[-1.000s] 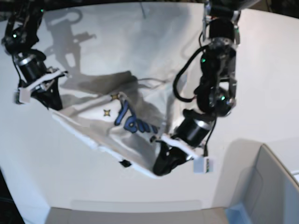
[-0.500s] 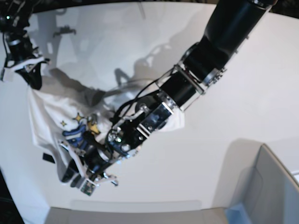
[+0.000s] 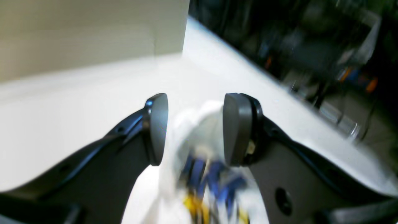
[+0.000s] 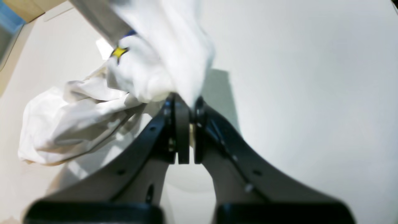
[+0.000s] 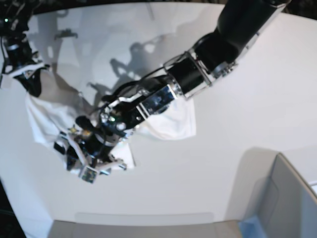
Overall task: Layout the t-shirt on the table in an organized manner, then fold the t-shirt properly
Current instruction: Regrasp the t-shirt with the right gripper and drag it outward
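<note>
The white t-shirt lies crumpled across the table, from the far left to the middle. In the left wrist view its blue and yellow print shows blurred. My left gripper is held high over the shirt's near-left end. Its jaws stand open, with loose cloth lying between the pads. My right gripper is at the far left, shut on a bunched edge of the t-shirt. From there the cloth hangs down toward the table.
A grey box with a blue corner stands at the near right. Its pale wall fills the upper left of the left wrist view. The table's curved edge and dark clutter lie beyond it. My left arm stretches diagonally over the table.
My left arm swept the shirt's hem from the middle to the near left, then opened its jaws and let the cloth go. My right gripper moved further to the far left, still gripping.
</note>
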### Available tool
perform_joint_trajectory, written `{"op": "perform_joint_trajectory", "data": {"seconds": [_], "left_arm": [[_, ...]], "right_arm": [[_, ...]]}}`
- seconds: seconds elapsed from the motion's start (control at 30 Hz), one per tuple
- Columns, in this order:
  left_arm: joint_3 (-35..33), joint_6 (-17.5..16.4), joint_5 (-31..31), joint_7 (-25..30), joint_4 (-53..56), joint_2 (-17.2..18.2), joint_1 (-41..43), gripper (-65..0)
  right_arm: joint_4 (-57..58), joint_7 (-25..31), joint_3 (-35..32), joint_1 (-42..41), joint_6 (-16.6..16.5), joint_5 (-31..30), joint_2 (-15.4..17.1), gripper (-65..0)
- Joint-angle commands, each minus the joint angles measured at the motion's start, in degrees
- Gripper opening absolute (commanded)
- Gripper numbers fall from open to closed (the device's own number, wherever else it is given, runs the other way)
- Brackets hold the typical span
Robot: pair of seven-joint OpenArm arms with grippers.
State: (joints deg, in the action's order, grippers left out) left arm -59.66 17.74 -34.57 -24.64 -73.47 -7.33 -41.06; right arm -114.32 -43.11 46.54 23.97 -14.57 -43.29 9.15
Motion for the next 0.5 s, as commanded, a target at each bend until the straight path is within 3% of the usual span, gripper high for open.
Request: {"op": "perform_joint_trajectory", "data": {"seconds": [0.0,0.1,0.23,0.4,0.47], "left_arm": [[-2.19,-0.73,0.32,0.95,-1.12,-1.06,-3.73,-35.2],[-7.02,-0.29,0.32,-0.46,-1.12,-1.06,-6.63,-35.2],[-6.76,-0.2,0.32,-0.54,-1.12,-1.06,-6.11,-35.2],[-0.52,-0.11,0.32,-1.07,-1.91,-0.97,-2.15,-35.5],[5.99,-0.11,0.32,-5.2,-6.31,1.31,2.16,-35.5]], "right_arm": [[-0.97,1.66,0.18,-0.1,-0.25,-0.89,0.13,-65.0],[-1.15,1.66,0.27,0.17,-0.25,-0.89,-0.58,-65.0],[-1.15,1.66,0.44,0.43,-0.33,-0.89,-0.66,-65.0],[-1.06,1.66,0.62,0.87,-0.33,-0.62,-0.31,-65.0],[-1.06,1.66,0.62,0.61,-0.33,-0.62,-0.14,-65.0]]}}
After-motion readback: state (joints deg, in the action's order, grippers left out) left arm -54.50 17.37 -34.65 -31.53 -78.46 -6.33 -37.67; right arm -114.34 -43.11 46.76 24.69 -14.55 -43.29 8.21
